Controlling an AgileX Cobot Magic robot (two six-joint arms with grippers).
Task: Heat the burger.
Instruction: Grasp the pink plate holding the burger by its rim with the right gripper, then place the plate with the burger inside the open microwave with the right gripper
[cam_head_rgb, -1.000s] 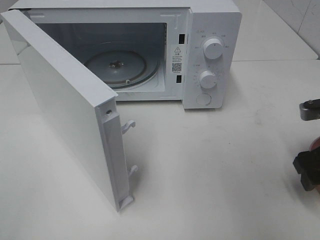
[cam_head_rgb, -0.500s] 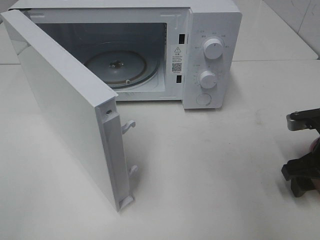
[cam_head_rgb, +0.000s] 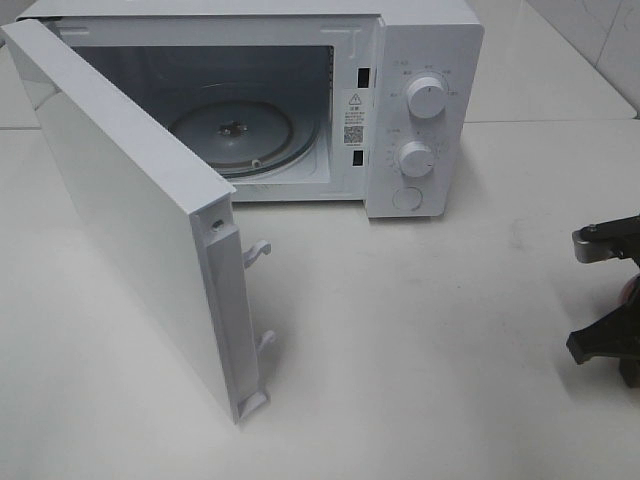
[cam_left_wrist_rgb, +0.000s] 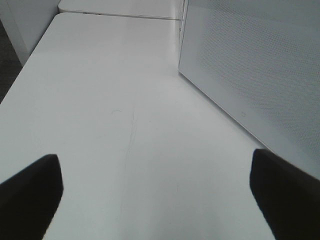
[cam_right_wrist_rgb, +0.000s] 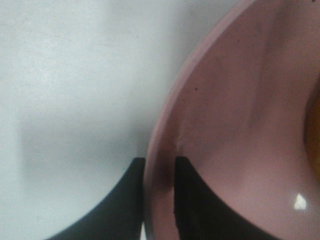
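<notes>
In the right wrist view my right gripper (cam_right_wrist_rgb: 159, 200) is shut on the rim of a pink plate (cam_right_wrist_rgb: 235, 125), one dark finger (cam_right_wrist_rgb: 127, 200) outside the rim and the other inside. A golden-brown sliver at that picture's edge looks like the burger (cam_right_wrist_rgb: 316, 135); the rest of it is out of frame. From the exterior high camera, the right gripper (cam_head_rgb: 612, 300) shows at the table's far right edge, with a pink sliver of the plate (cam_head_rgb: 628, 293) between its parts. My left gripper (cam_left_wrist_rgb: 157, 195) is open over bare table, holding nothing.
A white microwave (cam_head_rgb: 425, 60) stands at the back of the white table (cam_head_rgb: 420, 340). Its door (cam_head_rgb: 140, 220) is swung wide open toward the front left, and the glass turntable (cam_head_rgb: 235, 135) inside is bare. In the left wrist view the door's perforated panel (cam_left_wrist_rgb: 255, 65) is close by.
The right gripper has come further into view from the right edge and its fingers have closed onto the pink plate's rim. The left gripper, microwave and door have not moved.
</notes>
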